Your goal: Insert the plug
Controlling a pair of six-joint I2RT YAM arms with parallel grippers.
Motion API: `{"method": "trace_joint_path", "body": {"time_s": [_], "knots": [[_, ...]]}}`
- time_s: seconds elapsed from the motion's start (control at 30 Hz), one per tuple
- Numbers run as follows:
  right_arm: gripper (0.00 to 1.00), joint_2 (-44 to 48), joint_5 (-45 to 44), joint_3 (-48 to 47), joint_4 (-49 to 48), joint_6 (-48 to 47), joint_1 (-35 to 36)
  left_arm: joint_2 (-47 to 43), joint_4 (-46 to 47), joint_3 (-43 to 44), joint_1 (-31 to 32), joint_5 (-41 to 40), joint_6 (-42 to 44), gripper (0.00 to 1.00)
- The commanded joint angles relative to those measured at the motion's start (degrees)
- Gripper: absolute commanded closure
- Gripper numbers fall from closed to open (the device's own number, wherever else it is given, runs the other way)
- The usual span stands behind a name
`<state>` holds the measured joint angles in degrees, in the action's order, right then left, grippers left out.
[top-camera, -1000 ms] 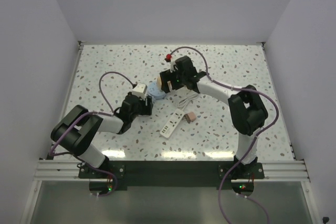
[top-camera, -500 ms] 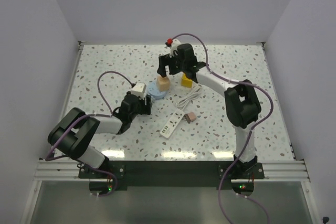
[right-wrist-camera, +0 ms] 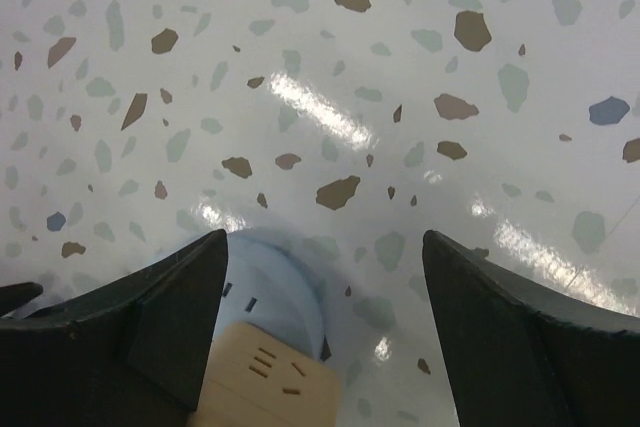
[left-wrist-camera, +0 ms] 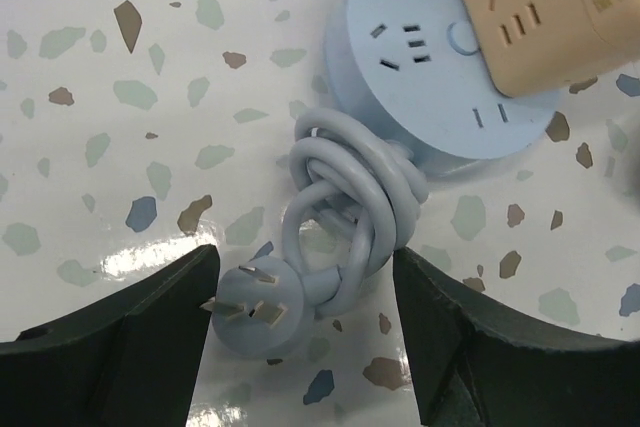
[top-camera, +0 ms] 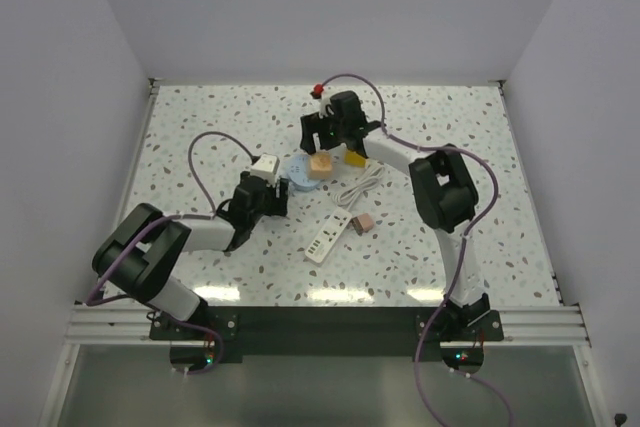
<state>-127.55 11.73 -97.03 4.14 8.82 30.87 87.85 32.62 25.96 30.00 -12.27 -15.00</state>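
The dusty-pink block (top-camera: 363,221) lies on the table beside a white power strip (top-camera: 330,237); no gripper touches it. My left gripper (top-camera: 274,194) is open; in the left wrist view its jaws (left-wrist-camera: 305,317) flank a light-blue three-pin plug (left-wrist-camera: 255,302) and its knotted blue cord (left-wrist-camera: 350,197). My right gripper (top-camera: 322,137) is open and empty just behind the peach cube (top-camera: 321,164). In the right wrist view (right-wrist-camera: 325,247) the cube (right-wrist-camera: 265,382) shows low between the fingers.
The peach cube rests on a round light-blue socket disc (top-camera: 297,172), which also shows in the left wrist view (left-wrist-camera: 430,87) and the right wrist view (right-wrist-camera: 275,277). A yellow cube (top-camera: 354,157) sits right of it. Walls enclose the table.
The right gripper has drawn back off the peach cube, which now stands free on the blue disc, and the right arm's elbow has swung in. The left arm has barely moved.
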Motion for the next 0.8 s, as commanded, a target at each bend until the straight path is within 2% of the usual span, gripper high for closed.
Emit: {"method": "trace_joint_path", "body": {"time_s": [0.0, 0.23, 0.63, 0.77], "knots": [[0.19, 4.6, 1.0, 4.2, 4.0, -1.9, 0.1, 1.6, 1.5, 4.5, -1.2, -4.7, 1.7, 0.25], [0.21, 8.8, 3.0, 12.6, 5.7, -2.0, 0.2, 6.4, 3.2, 9.6, -2.9, -2.7, 2.3, 0.25], [0.23, 14.3, 7.1, 21.9, 0.4, 3.6, 1.7, 14.8, 3.3, 19.5, -5.6, -0.5, 2.4, 0.25], [0.22, 15.7, 9.1, 24.3, -3.2, 5.7, 3.1, 17.3, 2.9, 22.1, -6.8, 1.2, 2.5, 0.24]]}}
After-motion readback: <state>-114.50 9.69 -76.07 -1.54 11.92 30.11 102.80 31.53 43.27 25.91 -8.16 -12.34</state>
